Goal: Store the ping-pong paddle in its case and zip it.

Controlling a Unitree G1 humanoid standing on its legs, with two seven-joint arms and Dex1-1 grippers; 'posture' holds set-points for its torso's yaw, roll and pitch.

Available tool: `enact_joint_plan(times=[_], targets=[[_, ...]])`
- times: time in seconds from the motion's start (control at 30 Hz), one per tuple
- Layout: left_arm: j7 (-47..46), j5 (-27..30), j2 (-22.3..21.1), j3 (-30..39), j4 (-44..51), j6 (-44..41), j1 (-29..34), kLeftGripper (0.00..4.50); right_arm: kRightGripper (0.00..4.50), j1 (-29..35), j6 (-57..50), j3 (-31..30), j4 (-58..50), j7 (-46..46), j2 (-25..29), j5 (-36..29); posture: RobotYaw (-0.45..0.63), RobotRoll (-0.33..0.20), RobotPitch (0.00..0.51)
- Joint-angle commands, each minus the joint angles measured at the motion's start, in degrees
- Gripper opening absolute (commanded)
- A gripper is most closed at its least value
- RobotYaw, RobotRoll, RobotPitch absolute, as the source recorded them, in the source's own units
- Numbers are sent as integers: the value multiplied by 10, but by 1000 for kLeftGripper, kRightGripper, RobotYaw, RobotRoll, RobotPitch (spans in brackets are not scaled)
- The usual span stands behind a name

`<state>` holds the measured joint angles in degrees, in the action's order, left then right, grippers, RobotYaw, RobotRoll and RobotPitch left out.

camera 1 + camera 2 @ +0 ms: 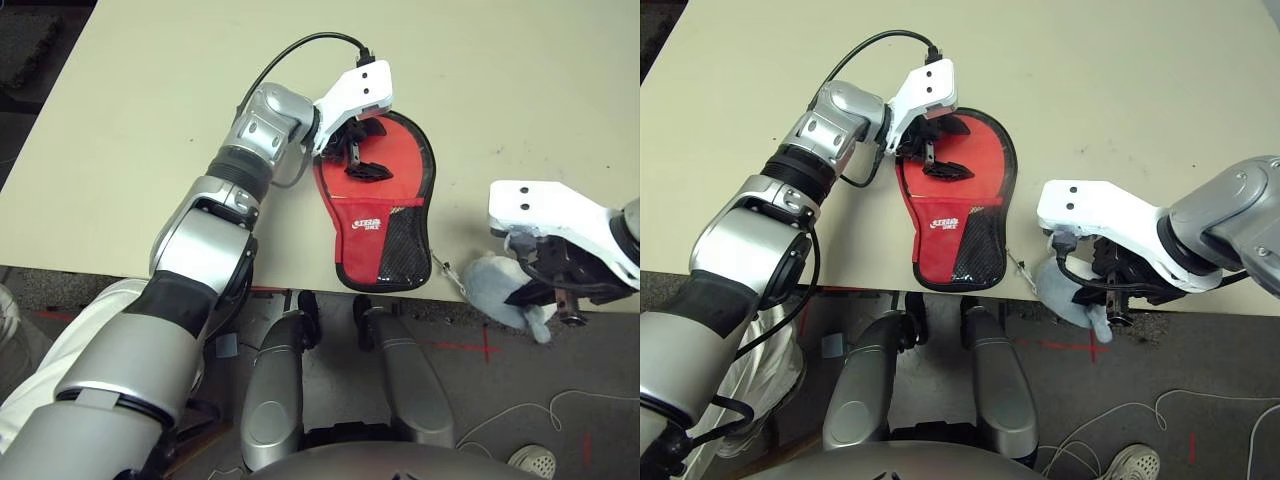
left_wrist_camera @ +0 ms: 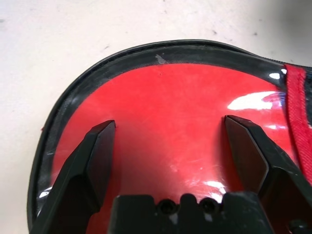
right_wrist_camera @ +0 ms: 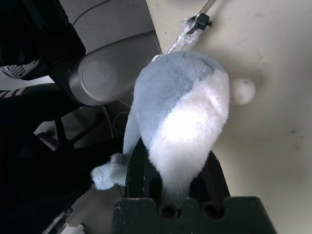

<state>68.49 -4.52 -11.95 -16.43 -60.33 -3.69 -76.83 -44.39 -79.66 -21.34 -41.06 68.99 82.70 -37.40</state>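
Observation:
The red fabric case [image 1: 385, 225] lies flat on the table, its round end away from me and its mesh pocket with the white logo at the front edge. My left gripper [image 1: 368, 150] stands open just above the round end, both fingers over the clear panel [image 2: 170, 97]. A smooth red face shows under that panel; I cannot tell if it is the ping-pong paddle. My right gripper [image 1: 545, 290] hangs at the table's front edge, right of the case, shut on a grey-and-white plush toy [image 3: 180, 107].
A thin clear strap with a black clip [image 3: 197, 22] runs along the front edge between the case and the toy. The beige table [image 1: 150, 120] stretches bare to the left and far side. A black cable [image 1: 290, 50] loops from my left wrist.

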Motion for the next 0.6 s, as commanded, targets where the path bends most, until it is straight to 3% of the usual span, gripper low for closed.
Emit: enact_joint_plan(times=[0.03, 0.17, 0.33, 0.47, 0.6], targets=[[-21, -24, 0, -6, -32, -8, 16, 4500, 953, 17, 11, 17, 7, 2, -8, -8, -200, 0, 382], [-21, 7, -15, 31, 6, -31, 13, 4500, 2424, 0, 11, 60, 89, -19, -59, -9, -188, 0, 379], [-10, 43, -40, 70, 94, -108, 29, 4500, 4318, -31, 39, 95, 177, -10, -81, -5, -169, 0, 379], [-39, 78, -54, 113, 167, -162, 44, 4500, 4485, -64, 48, 109, 245, -13, -95, 4, -154, 0, 376], [-140, 116, -58, 188, 224, -169, 62, 4500, 4485, -98, 34, 138, 330, -61, -143, 18, -141, 0, 370]])
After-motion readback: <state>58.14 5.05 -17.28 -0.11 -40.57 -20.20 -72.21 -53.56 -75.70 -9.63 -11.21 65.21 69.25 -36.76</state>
